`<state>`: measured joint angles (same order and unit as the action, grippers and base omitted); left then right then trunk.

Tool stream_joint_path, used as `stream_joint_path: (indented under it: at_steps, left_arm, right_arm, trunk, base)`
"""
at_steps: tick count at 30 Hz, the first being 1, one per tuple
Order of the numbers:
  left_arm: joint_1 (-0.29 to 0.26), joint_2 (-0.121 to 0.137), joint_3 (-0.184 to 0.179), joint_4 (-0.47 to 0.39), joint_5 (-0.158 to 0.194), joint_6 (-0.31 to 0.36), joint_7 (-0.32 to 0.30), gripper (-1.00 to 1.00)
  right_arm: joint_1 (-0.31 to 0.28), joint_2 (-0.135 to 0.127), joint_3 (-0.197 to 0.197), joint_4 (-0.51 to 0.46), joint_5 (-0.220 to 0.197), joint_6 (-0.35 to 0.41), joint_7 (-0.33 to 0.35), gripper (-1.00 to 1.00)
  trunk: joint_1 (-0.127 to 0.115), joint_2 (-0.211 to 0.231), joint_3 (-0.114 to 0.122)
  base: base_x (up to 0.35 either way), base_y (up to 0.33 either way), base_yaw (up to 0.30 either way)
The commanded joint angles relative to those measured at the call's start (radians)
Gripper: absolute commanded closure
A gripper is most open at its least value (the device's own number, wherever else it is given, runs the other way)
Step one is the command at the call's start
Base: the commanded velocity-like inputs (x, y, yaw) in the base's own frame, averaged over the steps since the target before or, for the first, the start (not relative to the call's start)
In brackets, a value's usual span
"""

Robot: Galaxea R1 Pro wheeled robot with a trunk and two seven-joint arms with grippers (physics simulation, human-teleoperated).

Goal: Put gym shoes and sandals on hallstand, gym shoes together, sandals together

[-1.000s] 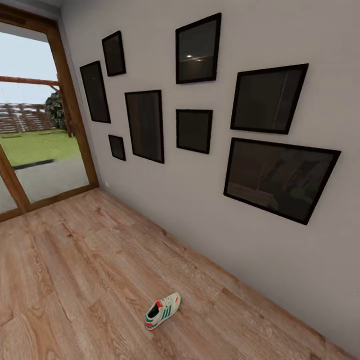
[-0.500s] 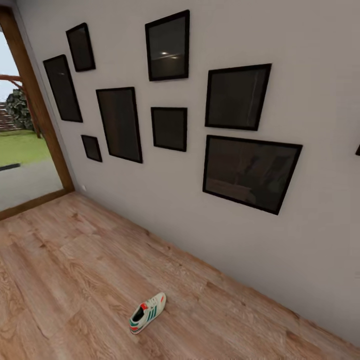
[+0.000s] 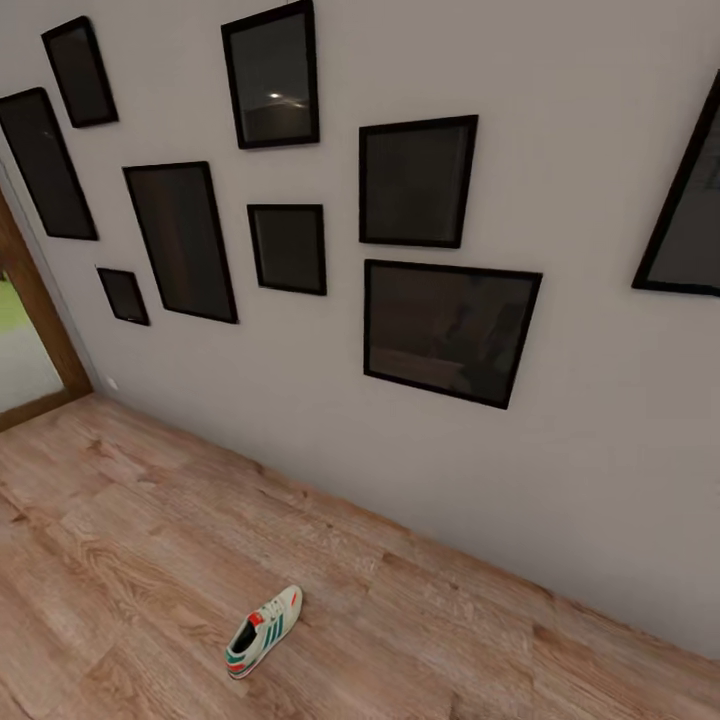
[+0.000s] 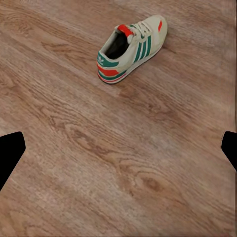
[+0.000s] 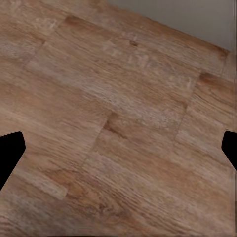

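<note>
- Starting at the left edge of the head view, a wooden door frame (image 3: pixel 35 300) stands where the corridor floor (image 3: pixel 120 520) meets the grey wall (image 3: pixel 300 420).
- Black picture frames (image 3: pixel 180 240) hang in a loose cluster across that wall, the largest (image 3: pixel 450 332) toward the right.
- One gym shoe (image 3: pixel 262 632) lies alone on the floorboards, upright on its sole, well apart from the wall, its toe pointing toward the wall and its red heel nearer the robot.
- In the left wrist view the same shoe (image 4: pixel 131 48) sits ahead of the left gripper (image 4: pixel 118 150); the dark fingertips (image 4: pixel 10 153) stand far apart with bare floor between them, so this gripper is released and empty.
- In the right wrist view the right gripper (image 5: pixel 118 150) is likewise spread wide over bare planks (image 5: pixel 123 123), holding nothing.
- Risk, as I judge it: the left arm is not yet over the shoe, so a reach from here could fall short and nudge it away across the smooth floor.
- A grab across the soft upper could also tip the shoe or let it slip out.
</note>
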<state>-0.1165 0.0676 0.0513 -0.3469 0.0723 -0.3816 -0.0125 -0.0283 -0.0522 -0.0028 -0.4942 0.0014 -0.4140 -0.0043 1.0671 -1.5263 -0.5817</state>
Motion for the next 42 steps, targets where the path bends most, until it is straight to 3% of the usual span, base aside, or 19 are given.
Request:
stream_joint_path:
  at_steps: [1,42]
  left_arm:
    - [-0.001,0.000,-0.001,0.000,0.007,-0.003,-0.001,-1.00]
    - [-0.002,0.001,-0.001,0.002,0.006,-0.002,-0.001,-1.00]
  right_arm:
    - [-0.001,0.000,0.000,0.001,0.000,-0.003,0.000,-1.00]
    - [-0.001,0.000,0.000,0.001,0.000,-0.003,0.000,-1.00]
  trunk:
    - [0.004,-0.008,-0.005]
    - [0.161,-0.295,-0.156]
  base:
    - [0.000,0.000,-0.271]
    - [0.000,0.000,-0.276]
